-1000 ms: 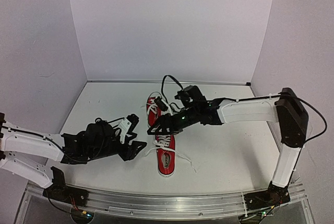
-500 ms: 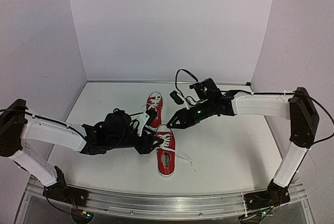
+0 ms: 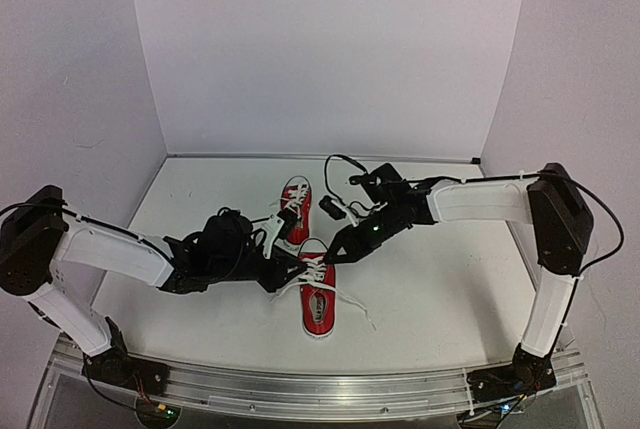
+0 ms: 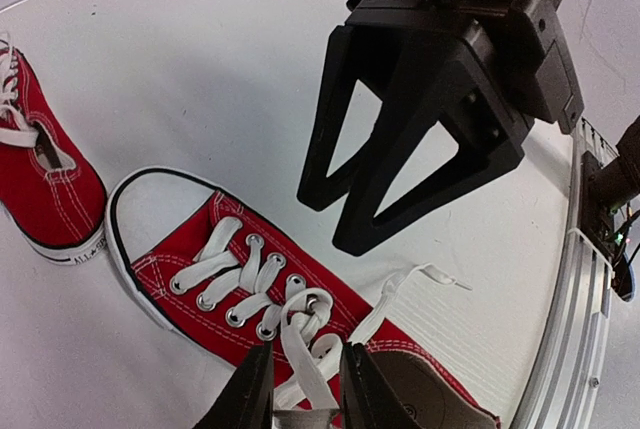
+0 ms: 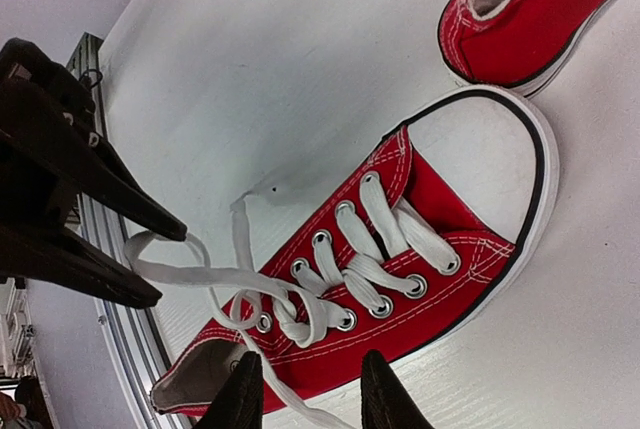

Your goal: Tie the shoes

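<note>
Shoes lie toe-far, roughly in line in the middle of the table (image 3: 440, 289), the far shoe (image 3: 297, 199) just beyond and slightly left of the near shoe (image 3: 318, 301). The change is all in the arms. A second ago the left gripper (image 4: 306, 369) sat on the table well to the left of the near shoe. It has since swung in to that shoe's top eyelets, and its fingers are now pressed onto a strand of white lace (image 4: 298, 334), lifting it off the tongue toward the near left. The right gripper (image 4: 335, 221), which reached over the shoes a second ago and then drew back to the right, has dipped in again. It now hangs just above the near shoe's lacing and close beside the left one, fingers spread with nothing between them. By my reading, one strand is secured and tensioned, while the other end trails loose on the table at the shoe's right. The crossing of the laces looks not yet begun, and the open right gripper seems placed to take the second strand.
</note>
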